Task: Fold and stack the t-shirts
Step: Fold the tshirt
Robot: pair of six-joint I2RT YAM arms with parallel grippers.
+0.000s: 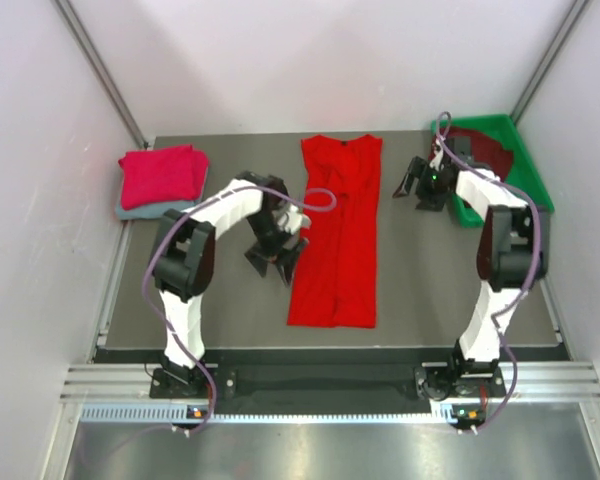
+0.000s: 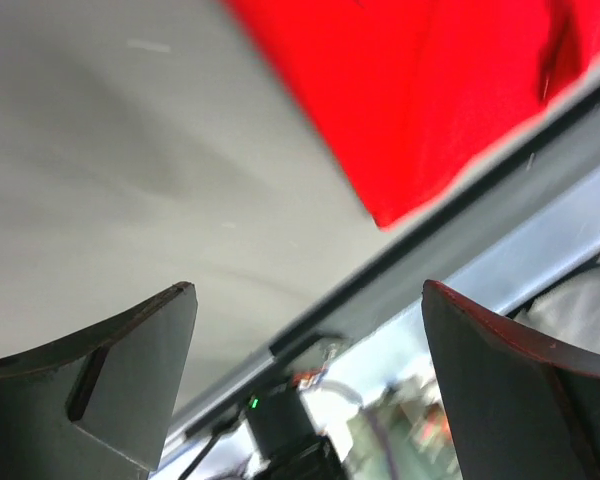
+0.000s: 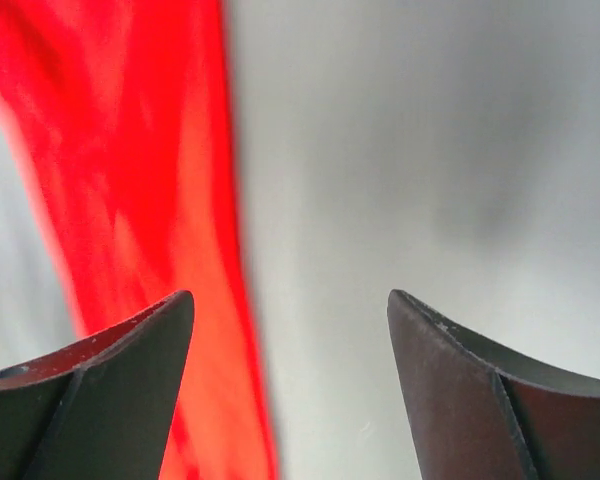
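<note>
"Since you look down on the whole table [image 1: 230, 305], how many shirts do you count?"

"Four. One bright red shirt [image 1: 337, 235] lies in the middle, folded lengthwise into a long strip running from far to near, with its collar at the far end. At the far left two folded ones sit in a single pile: a crimson-pink shirt [image 1: 162, 175] on top of a grey-blue shirt [image 1: 140, 211], of which only the near edge shows. The fourth, a dark maroon shirt [image 1: 485, 140], lies bunched in the one green tray [image 1: 525, 170] at the far right corner."

"And your two grippers?"

"My left gripper [image 1: 277, 265] hangs just left of the red strip, beside its near half, fingers spread wide and gripping no cloth. Its wrist camera shows the strip's near corner close to the table's near edge. My right gripper [image 1: 418, 190] hangs right of the strip's far end, between it and the tray, fingers likewise wide apart and holding nothing. Its wrist camera shows the red cloth blurred on one side and bare table between my fingertips."

"Does either touch the cloth?"

"The left does not. The right stands apart from the red one."
</note>
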